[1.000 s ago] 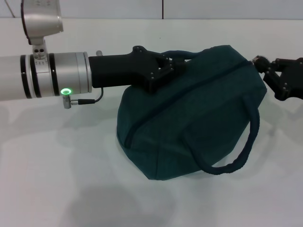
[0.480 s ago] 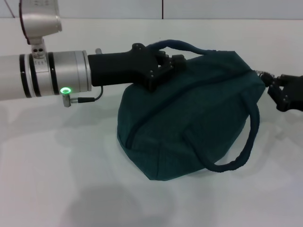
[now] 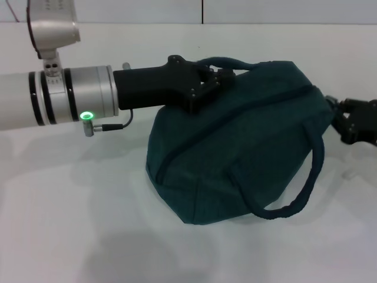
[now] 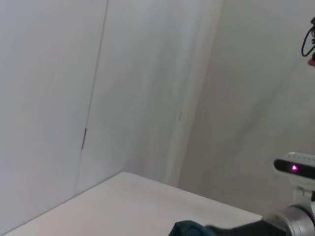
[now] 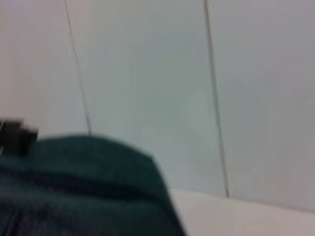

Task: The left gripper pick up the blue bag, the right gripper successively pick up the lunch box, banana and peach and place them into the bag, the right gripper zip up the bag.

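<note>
The blue bag (image 3: 235,153) lies bulging on the white table (image 3: 70,224), its zipper line running closed along its top. My left gripper (image 3: 219,79) reaches in from the left and is shut on the bag's upper handle (image 3: 227,61). The other handle (image 3: 306,183) hangs loose down the front. My right gripper (image 3: 336,118) sits at the bag's right end, against the end of the zipper. The right wrist view shows the bag (image 5: 74,191) close up, and a corner of the bag (image 4: 188,229) shows in the left wrist view. The lunch box, banana and peach are out of view.
The white wall (image 3: 177,10) rises behind the table's far edge. My left arm's silver forearm (image 3: 59,97) stretches across the left side above the table. The right arm (image 4: 295,216) shows in the left wrist view.
My right gripper has moved downward along the bag's right end, but that end of the bag has hardly moved. The upper handle lifted a little, then settled lower again.
</note>
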You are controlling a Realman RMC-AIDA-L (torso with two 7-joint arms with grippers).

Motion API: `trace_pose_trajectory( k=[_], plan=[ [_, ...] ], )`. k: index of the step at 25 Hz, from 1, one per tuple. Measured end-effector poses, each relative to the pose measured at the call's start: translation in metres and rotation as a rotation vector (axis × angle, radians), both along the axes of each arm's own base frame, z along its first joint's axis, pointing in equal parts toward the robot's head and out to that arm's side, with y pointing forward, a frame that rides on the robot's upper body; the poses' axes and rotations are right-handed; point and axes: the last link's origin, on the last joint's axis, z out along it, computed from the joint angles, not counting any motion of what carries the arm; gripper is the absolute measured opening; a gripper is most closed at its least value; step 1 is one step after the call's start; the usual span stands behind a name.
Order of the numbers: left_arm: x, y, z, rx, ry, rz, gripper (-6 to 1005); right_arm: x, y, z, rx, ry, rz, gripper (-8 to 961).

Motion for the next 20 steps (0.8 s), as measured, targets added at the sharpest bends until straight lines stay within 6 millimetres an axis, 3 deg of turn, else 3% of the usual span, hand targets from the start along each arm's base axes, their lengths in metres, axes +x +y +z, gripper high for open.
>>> trace_pose_trajectory(
  k=[2,6,11,14,20],
  plan=[
    [-0.001,-0.001,-0.001,0.001,-0.003,0.001,28,0.001,0.0,0.006,0.024,0.036,-0.017,70],
    [-0.005,-0.003,0.001,0.017,-0.049,0.036,186,0.005,-0.004,0.015,0.068,0.093,-0.039,81],
    [-0.013,-0.007,0.019,0.128,-0.179,0.063,301,-0.006,-0.017,0.036,0.123,0.213,0.067,291],
    [-0.021,-0.02,0.03,0.227,-0.237,-0.007,358,-0.024,-0.032,0.046,0.119,0.312,0.207,524],
    [-0.051,-0.068,0.025,0.317,-0.252,-0.114,501,-0.064,-0.051,0.024,-0.085,0.363,0.451,623]
  ],
)
